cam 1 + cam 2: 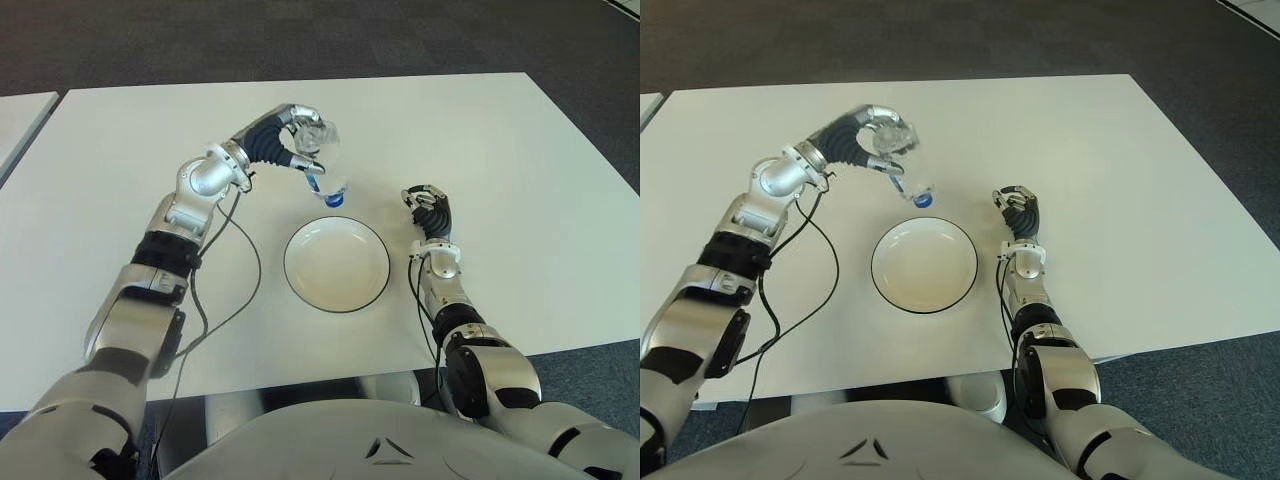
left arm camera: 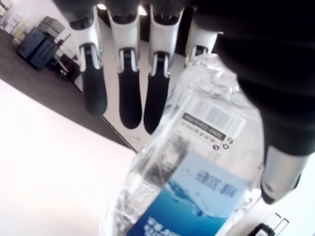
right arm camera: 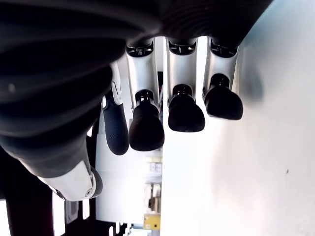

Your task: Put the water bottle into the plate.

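A clear water bottle (image 1: 327, 170) with a blue label and blue cap hangs tilted, cap down, just beyond the far rim of the white plate (image 1: 336, 266). My left hand (image 1: 296, 134) is shut on its upper end. In the left wrist view the bottle (image 2: 197, 182) sits between the thumb and the long fingers (image 2: 130, 93). The cap is level with the plate's far edge; whether it touches the table I cannot tell. My right hand (image 1: 428, 206) shows to the right of the plate with its fingers curled and nothing in it.
The white table (image 1: 500, 150) carries only the plate, near its front middle. A black cable (image 1: 252, 285) loops from my left wrist across the table left of the plate. Dark carpet lies beyond the table's edges.
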{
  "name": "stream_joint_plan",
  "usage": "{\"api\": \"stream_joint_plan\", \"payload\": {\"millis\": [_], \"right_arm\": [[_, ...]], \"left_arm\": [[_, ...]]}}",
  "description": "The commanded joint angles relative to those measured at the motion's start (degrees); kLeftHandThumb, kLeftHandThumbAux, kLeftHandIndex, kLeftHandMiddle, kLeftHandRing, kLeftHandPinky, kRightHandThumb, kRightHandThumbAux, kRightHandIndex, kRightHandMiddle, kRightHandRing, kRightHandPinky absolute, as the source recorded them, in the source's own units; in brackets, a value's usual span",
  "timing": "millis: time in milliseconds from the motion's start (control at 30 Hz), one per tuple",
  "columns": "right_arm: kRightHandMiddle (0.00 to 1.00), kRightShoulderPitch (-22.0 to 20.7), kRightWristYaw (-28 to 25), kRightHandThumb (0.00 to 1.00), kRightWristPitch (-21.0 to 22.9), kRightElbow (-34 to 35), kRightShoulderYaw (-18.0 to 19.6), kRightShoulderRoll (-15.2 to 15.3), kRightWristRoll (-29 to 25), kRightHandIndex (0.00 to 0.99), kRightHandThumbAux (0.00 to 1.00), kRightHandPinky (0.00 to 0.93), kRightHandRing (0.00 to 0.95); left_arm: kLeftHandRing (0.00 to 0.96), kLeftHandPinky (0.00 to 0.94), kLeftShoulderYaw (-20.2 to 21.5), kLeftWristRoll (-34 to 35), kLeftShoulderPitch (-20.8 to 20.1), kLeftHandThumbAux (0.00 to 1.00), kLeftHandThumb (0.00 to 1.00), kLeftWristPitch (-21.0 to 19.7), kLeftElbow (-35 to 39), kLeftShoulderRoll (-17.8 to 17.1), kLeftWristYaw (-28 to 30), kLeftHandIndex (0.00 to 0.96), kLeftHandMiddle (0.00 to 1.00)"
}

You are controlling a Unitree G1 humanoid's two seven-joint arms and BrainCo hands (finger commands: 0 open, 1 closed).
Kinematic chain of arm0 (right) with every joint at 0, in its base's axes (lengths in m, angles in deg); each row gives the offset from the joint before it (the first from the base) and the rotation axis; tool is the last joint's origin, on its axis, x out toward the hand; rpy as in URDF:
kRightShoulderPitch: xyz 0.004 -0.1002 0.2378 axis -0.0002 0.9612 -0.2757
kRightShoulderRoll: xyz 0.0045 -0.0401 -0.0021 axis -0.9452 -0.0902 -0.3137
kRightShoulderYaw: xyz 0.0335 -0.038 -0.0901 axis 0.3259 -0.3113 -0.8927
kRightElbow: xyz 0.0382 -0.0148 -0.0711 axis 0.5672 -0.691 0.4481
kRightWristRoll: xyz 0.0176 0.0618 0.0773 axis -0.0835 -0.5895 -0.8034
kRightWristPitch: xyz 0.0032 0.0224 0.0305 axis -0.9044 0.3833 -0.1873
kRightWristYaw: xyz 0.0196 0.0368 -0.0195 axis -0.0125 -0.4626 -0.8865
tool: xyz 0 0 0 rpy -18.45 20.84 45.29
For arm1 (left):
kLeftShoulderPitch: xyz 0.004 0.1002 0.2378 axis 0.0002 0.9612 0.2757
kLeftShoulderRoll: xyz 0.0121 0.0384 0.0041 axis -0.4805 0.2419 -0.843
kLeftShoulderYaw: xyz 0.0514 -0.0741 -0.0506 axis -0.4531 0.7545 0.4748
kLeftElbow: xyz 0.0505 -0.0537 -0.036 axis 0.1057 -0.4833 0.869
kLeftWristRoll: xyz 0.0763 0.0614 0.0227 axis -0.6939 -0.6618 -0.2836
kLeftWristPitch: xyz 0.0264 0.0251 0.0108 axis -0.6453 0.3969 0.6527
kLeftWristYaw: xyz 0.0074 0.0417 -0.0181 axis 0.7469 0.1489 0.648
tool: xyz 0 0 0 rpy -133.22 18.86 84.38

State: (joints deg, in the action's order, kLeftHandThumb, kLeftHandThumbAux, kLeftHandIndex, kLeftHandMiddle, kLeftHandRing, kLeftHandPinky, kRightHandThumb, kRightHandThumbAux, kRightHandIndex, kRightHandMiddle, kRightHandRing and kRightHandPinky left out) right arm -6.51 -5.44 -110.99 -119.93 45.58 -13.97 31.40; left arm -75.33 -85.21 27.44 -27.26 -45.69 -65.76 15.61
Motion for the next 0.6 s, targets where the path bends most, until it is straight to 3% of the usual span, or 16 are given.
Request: {"api": "stream_joint_plan", "payload": {"millis": [33, 367, 600], "right_arm": [[0.82, 1.0, -0.1, 0.699, 1.6, -1.0, -0.1, -0.5, 0.1, 0.437, 0.731, 0.812, 0.816], [0.82, 1.1, 0.3, 0.698, 2.0, -1.0, 0.0, -0.5, 0.0, 0.437, 0.731, 0.802, 0.814], [0.82, 1.1, 0.2, 0.699, 2.2, -0.8, -0.1, -0.5, 0.0, 0.437, 0.73, 0.813, 0.815]], "left_arm": [[0.866, 0.825, -2.1, -2.0, 3.0, 0.668, 0.853, -0.3, 4.1, -1.8, 2.8, 0.399, 0.534], [0.858, 0.809, -6.9, -5.3, 5.5, 0.668, 0.852, 0.5, 9.2, -4.2, 8.8, 0.4, 0.533], [0.86, 0.818, -9.0, -4.9, 6.8, 0.667, 0.853, 3.5, 11.3, -4.9, 11.3, 0.401, 0.537]]}}
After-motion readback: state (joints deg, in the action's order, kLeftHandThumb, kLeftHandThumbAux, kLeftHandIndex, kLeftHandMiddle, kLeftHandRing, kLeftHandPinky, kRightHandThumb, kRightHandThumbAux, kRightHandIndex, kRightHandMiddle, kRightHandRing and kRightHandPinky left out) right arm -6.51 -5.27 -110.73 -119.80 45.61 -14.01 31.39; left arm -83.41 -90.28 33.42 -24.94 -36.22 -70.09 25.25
